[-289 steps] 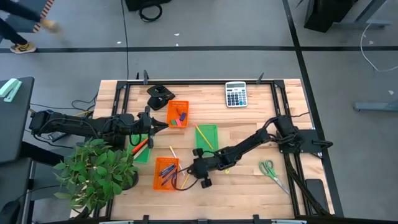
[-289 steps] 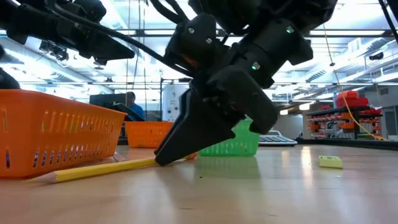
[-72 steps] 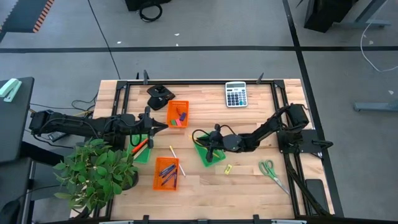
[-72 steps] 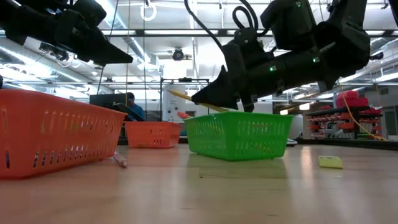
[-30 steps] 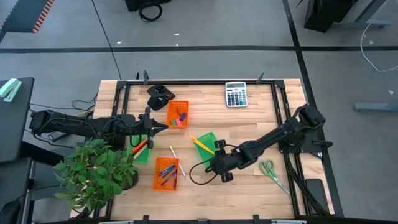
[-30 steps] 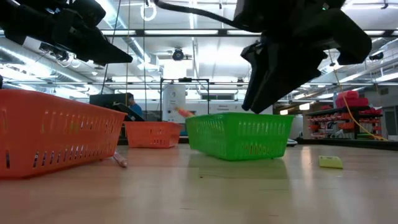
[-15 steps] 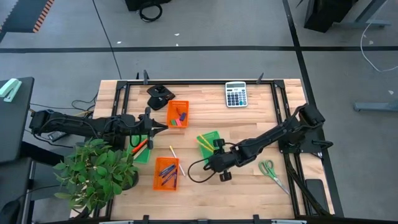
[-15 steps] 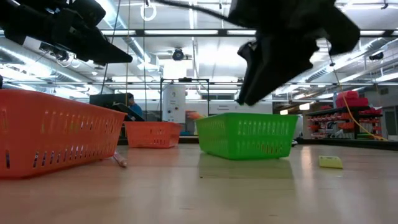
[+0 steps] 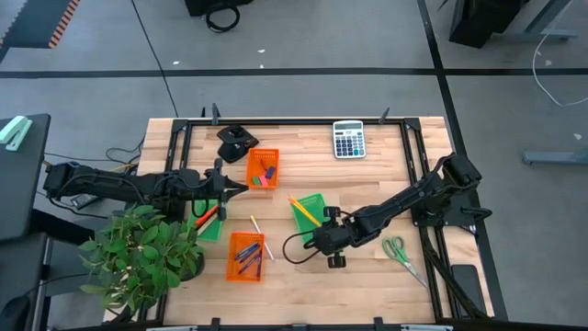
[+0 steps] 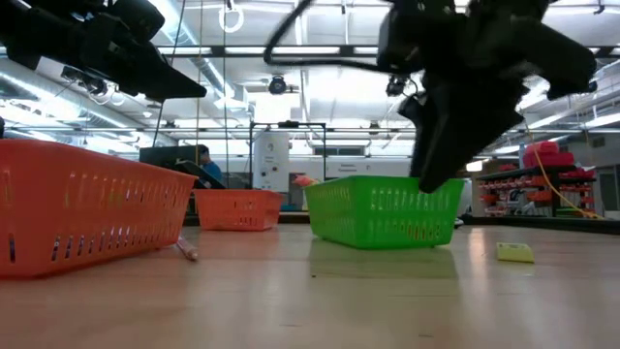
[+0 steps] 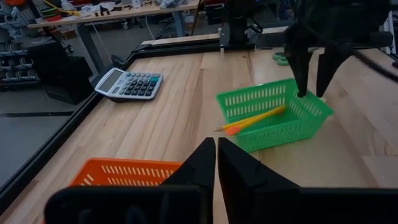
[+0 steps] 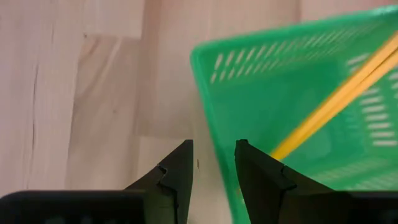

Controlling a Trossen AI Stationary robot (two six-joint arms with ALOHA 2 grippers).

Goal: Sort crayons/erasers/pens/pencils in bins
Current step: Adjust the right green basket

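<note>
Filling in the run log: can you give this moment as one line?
right claw: open, empty, at corner of green bin | pencils: in green bin, tips over rim | left claw: shut, waiting by orange bin | yellow eraser: on table

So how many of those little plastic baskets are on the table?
4. One orange plastic basket at the back, one green plastic basket mid-table, a second orange basket at the front, and a second green basket partly hidden by the potted plant.
</note>
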